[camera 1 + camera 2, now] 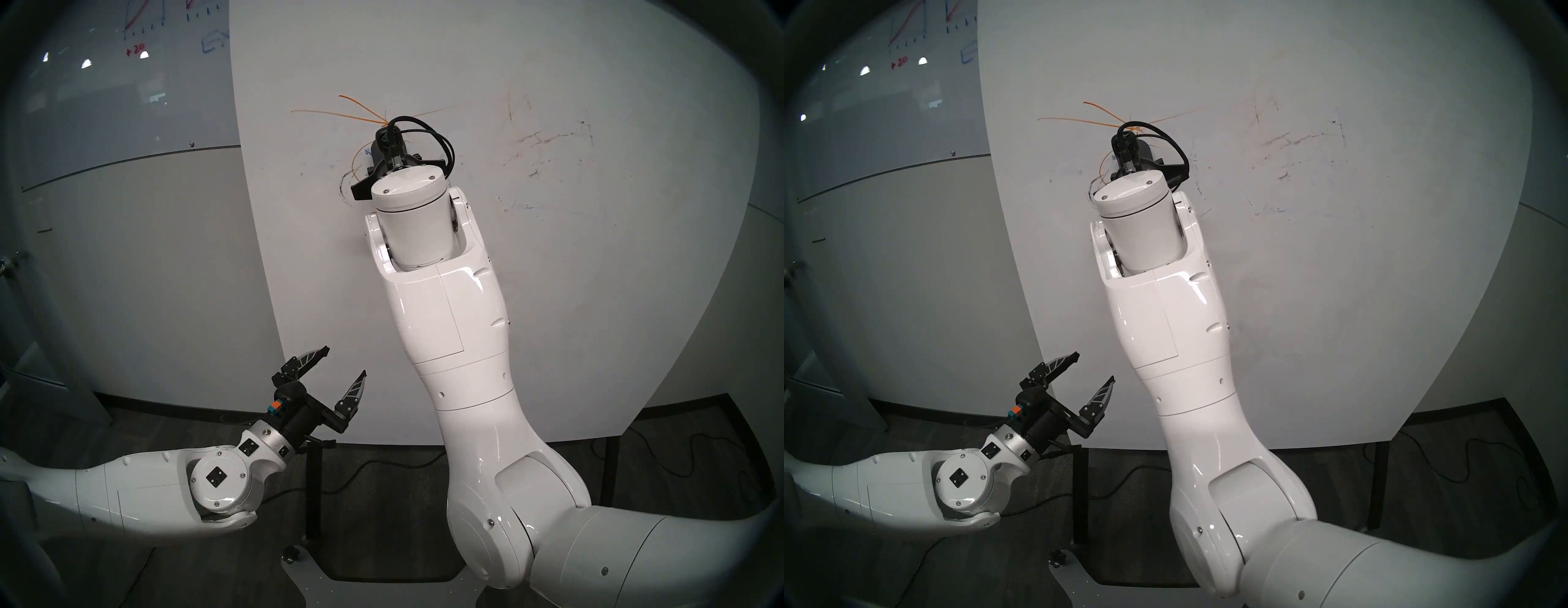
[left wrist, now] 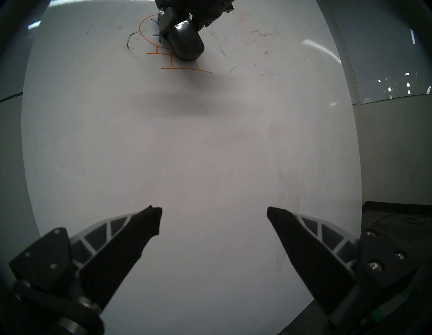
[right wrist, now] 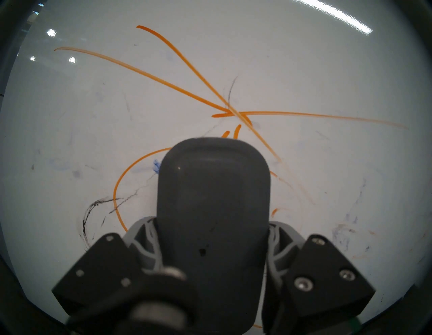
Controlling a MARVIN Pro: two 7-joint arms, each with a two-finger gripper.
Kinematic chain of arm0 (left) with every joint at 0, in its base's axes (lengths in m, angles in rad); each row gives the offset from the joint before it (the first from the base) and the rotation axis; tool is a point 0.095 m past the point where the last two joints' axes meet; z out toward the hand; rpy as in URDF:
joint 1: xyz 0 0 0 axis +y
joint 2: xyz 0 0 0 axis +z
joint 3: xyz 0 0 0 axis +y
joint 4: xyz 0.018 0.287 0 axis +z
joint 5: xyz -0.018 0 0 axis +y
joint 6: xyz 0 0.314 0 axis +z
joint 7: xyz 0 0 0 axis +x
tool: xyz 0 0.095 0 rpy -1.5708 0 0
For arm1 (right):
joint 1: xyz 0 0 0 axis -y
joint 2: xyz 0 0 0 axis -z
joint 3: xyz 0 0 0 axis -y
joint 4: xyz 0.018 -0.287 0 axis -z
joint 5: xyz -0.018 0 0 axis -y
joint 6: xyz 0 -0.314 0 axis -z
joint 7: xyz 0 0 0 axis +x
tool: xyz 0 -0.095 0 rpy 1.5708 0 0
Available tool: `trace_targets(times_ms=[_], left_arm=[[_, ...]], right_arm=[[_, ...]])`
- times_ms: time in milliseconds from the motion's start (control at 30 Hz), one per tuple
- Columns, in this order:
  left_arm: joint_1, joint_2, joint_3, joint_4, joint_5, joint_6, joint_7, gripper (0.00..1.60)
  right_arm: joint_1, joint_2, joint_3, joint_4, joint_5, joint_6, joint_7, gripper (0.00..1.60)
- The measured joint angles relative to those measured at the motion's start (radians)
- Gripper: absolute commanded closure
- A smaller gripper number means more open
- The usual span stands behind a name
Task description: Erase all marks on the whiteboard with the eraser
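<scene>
Two arms face the whiteboard [image 1: 509, 297]: right jaws clamp the eraser [image 3: 212, 210] against orange marks [image 3: 163, 81], left jaws spread empty.

Grey glass board [image 1: 106, 85] on the pale wall [image 1: 148, 276], reflecting ceiling lights. Dark wood-plank floor [image 1: 382, 475] with black baseboard [image 1: 169, 403]. Black cables [image 1: 679, 458] trail across it.

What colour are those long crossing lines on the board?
Orange lines, clearest in the right wrist view.
</scene>
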Motion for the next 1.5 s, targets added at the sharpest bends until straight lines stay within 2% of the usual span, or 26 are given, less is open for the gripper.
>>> trace_targets(times_ms=[767, 1500], left_arm=[[0.000, 0.000, 0.002, 0.001, 0.000, 0.000, 0.000, 0.00], [0.000, 0.000, 0.007, 0.003, 0.001, 0.000, 0.000, 0.00]], right_arm=[[-0.016, -0.074, 0.028, -0.018, -0.050, 0.044, -0.003, 1.60], [-0.018, -0.091, 0.033, -0.038, -0.066, 0.079, 0.011, 1.60]])
